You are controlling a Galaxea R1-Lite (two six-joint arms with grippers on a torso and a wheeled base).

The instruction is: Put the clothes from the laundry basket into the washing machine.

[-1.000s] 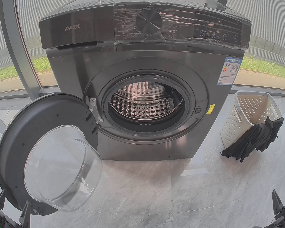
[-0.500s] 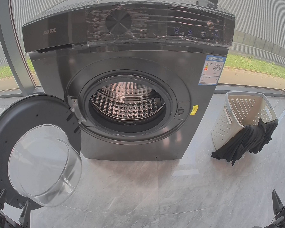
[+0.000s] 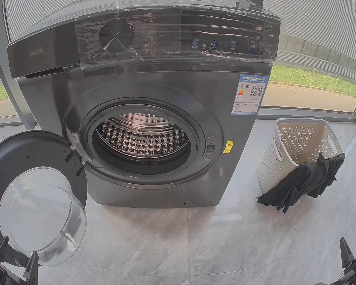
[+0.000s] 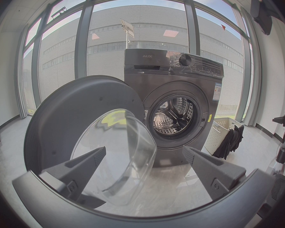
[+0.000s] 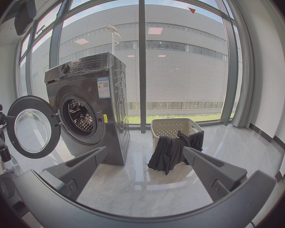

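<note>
Hanging spread and empty, my right fingers (image 5: 212, 173) are nearer than my equally released left fingers (image 4: 209, 170) to the black clothes (image 3: 304, 179), drooping over the laundry basket (image 3: 300, 120) rim, ahead-right beside the washing machine (image 3: 158, 84).

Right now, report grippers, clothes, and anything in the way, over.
Left gripper open, right gripper open, both empty. Black clothes draped over laundry basket rim. Washing machine door open, away from basket.

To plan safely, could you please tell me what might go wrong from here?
The black garment hangs over the basket rim down to the floor, so lifting it may tip or drag the basket. The open door stands close to the left tool, so swinging that arm might hit it.
</note>
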